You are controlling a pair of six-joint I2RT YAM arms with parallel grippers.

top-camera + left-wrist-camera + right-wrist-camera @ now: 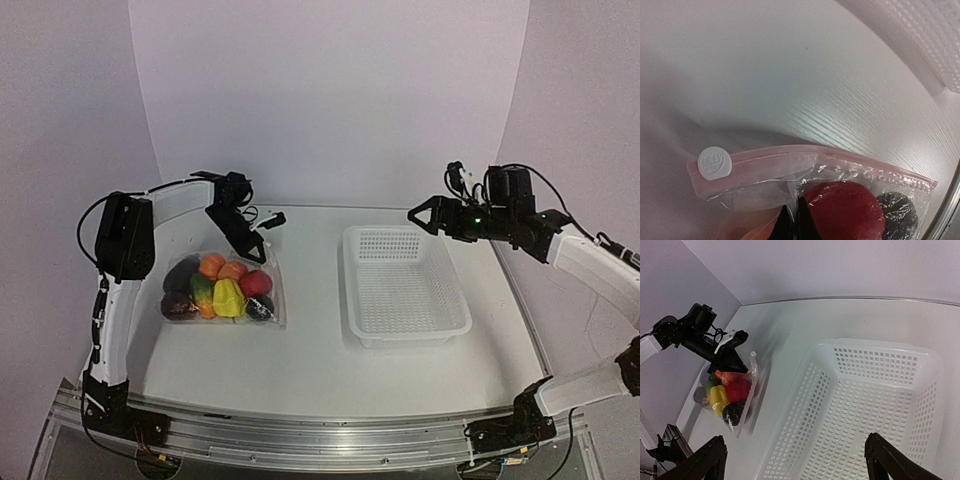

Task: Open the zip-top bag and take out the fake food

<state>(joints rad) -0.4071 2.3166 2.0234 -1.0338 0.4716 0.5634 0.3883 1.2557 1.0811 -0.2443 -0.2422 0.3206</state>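
Tabletop (pixel 310 350) white, walls (pixel 330 90) pale lilac, zip-top bag (pixel 224 288), basket (pixel 405 285)

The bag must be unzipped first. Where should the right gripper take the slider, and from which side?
Likely the round white slider at the left end of the pink zip strip in the left wrist view: pinch across its rim from above, since it stands proud of the flat-lying zip-top bag. The right gripper is open.
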